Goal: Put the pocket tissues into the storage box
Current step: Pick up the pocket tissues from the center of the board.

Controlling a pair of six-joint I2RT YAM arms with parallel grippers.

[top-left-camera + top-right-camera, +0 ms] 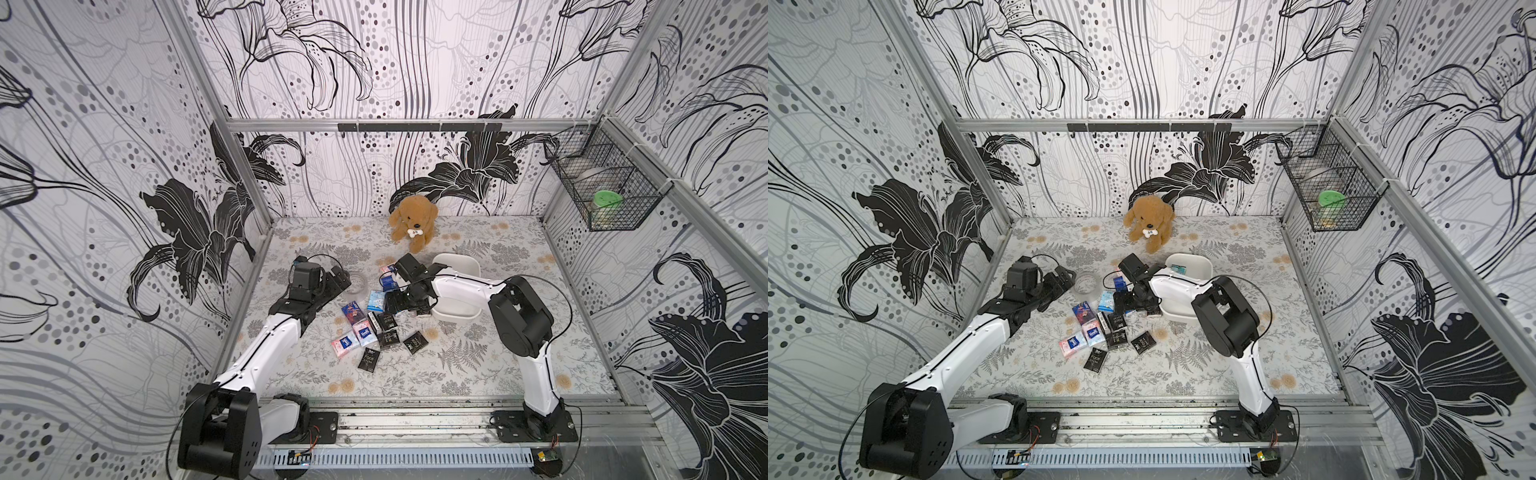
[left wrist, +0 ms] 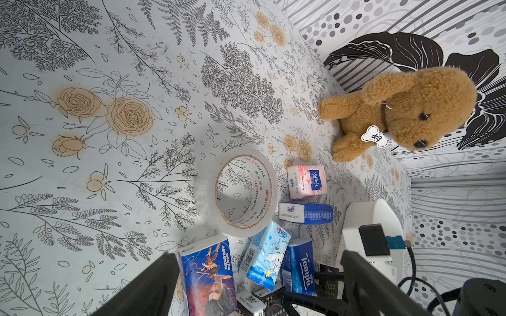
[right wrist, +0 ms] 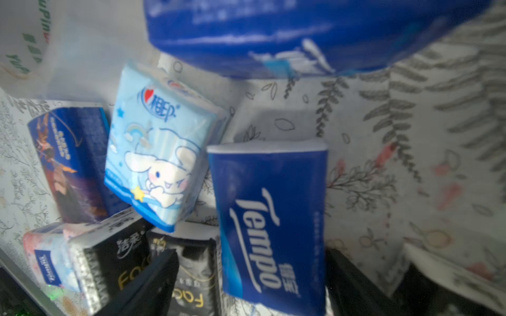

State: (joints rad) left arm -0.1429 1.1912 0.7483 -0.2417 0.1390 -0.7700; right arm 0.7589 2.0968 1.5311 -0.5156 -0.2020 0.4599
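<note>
Showing the pocket tissues [image 1: 386, 332] scattered at the centre of the frame in both top views, most on the floral surface [image 1: 478, 365], just left of the storage box [image 1: 456, 257]. The white box sits right of centre. Its middle is hidden under the right arm, so its contents cannot all be told.

Black packets [image 1: 414, 343] lie along the lower edge of the cluster and pink packets [image 1: 345, 343] at its lower left. An illustrated dark packet [image 1: 352, 311] and a light-blue packet [image 1: 376, 300] lie in its upper part.

The right tool [image 1: 397, 306] hangs over the upper right of the cluster, beside the box's left wall. The right wrist view shows its jaws spread wide with a dark-blue packet [image 3: 271, 219] lying flat between them. One finger [image 3: 156, 279] stands clear of that packet; whether the other touches it cannot be told.

The left tool [image 1: 337, 281] stands left of centre with its jaws spread and holding nothing, just beside the clear tape roll [image 1: 358, 283]. In the left wrist view the roll lies flat, and next to it are a lone pink packet [image 2: 306, 182] and a second blue packet [image 2: 306, 213] resting on its side.

A plush dog [image 1: 413, 222] sits at upper centre against the back wall. A wire basket [image 1: 606, 183] hangs at upper right.
</note>
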